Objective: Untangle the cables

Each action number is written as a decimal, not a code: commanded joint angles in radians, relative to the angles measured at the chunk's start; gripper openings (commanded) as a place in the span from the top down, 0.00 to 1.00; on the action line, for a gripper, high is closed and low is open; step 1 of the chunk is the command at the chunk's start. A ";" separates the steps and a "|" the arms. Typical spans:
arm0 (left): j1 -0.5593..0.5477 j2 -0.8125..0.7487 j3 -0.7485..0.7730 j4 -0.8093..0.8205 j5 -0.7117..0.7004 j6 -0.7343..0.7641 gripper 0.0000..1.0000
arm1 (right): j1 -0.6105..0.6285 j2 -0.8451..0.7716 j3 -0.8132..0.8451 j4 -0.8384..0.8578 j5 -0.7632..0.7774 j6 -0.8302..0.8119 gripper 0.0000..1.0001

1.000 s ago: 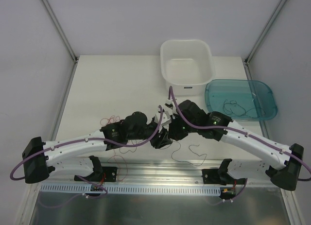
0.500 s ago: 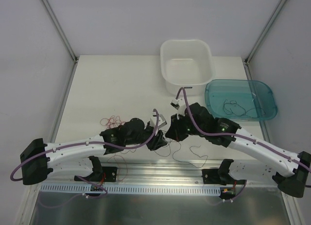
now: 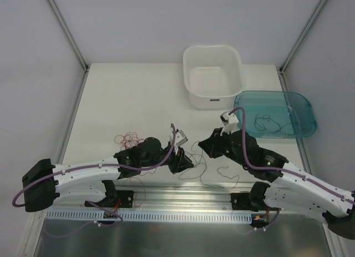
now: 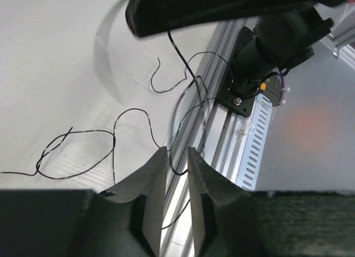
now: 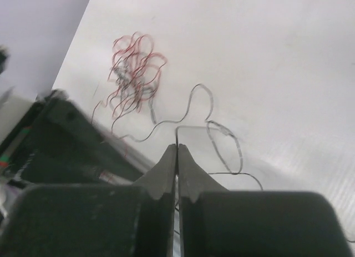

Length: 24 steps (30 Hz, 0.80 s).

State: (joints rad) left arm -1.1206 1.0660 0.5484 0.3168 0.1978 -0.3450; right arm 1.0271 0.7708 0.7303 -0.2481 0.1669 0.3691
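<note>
A bunch of thin red cables [image 3: 126, 139] lies on the table left of my left wrist; it also shows in the right wrist view [image 5: 133, 74]. Thin black cables [image 3: 222, 171] curl loosely near the front edge. My right gripper [image 3: 204, 146] is shut on a black cable [image 5: 222, 140] that leaves its tips [image 5: 177, 145] and loops over the table. My left gripper [image 3: 183, 160] is well above the table by the front rail. Its jaws [image 4: 176, 150] stand a narrow gap apart, with a black cable [image 4: 177, 110] running through the gap. More black strands [image 4: 111, 140] lie to its left.
A white tub [image 3: 212, 74] stands at the back. A teal tray [image 3: 299, 107] at the right holds a black wire [image 3: 266, 124]. An aluminium rail [image 3: 183, 191] with the arm mounts [image 4: 260, 57] runs along the near edge. The right arm [image 4: 222, 7] is to the right of the left gripper.
My right gripper has drawn back to the right with the black cable. My left gripper has come down a little.
</note>
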 commanded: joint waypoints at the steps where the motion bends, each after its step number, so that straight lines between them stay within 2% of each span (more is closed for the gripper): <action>1: -0.011 -0.105 -0.047 0.090 -0.033 -0.029 0.81 | -0.007 -0.080 -0.046 -0.037 0.258 0.125 0.99; 2: -0.011 -0.122 -0.054 0.090 -0.058 -0.029 0.90 | -0.009 -0.093 -0.081 -0.048 0.288 0.151 1.00; 4: -0.011 -0.164 -0.077 0.090 -0.135 -0.037 1.00 | -0.007 -0.126 -0.113 -0.046 0.289 0.201 0.99; 8: -0.011 -0.176 -0.088 0.097 -0.170 -0.042 1.00 | -0.005 -0.127 -0.144 0.016 0.208 0.195 0.99; 12: -0.011 -0.159 -0.068 0.096 -0.191 -0.066 1.00 | -0.007 -0.097 -0.114 -0.046 0.243 0.212 0.99; 13: -0.011 -0.161 -0.065 0.091 -0.227 -0.092 1.00 | -0.007 -0.085 -0.105 -0.060 0.240 0.208 0.98; 15: -0.011 -0.169 -0.047 0.067 -0.383 -0.118 1.00 | -0.007 -0.036 -0.071 -0.092 0.203 0.177 0.94; 18: -0.010 -0.176 0.016 0.006 -0.544 -0.098 1.00 | -0.004 0.007 -0.039 -0.143 0.155 0.104 0.64; 19: -0.008 -0.170 0.037 -0.011 -0.564 -0.069 1.00 | -0.004 0.008 -0.026 -0.160 0.160 0.082 0.50; 21: -0.005 -0.161 0.103 -0.060 -0.578 -0.037 1.00 | -0.004 0.002 -0.019 -0.210 0.178 0.041 0.41; 24: -0.005 -0.138 0.151 -0.108 -0.604 -0.026 1.00 | -0.007 -0.005 -0.029 -0.233 0.184 -0.010 0.38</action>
State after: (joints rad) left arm -1.1248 0.9169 0.6224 0.2443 -0.3027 -0.4034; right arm 1.0218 0.7776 0.6647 -0.4183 0.3428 0.4389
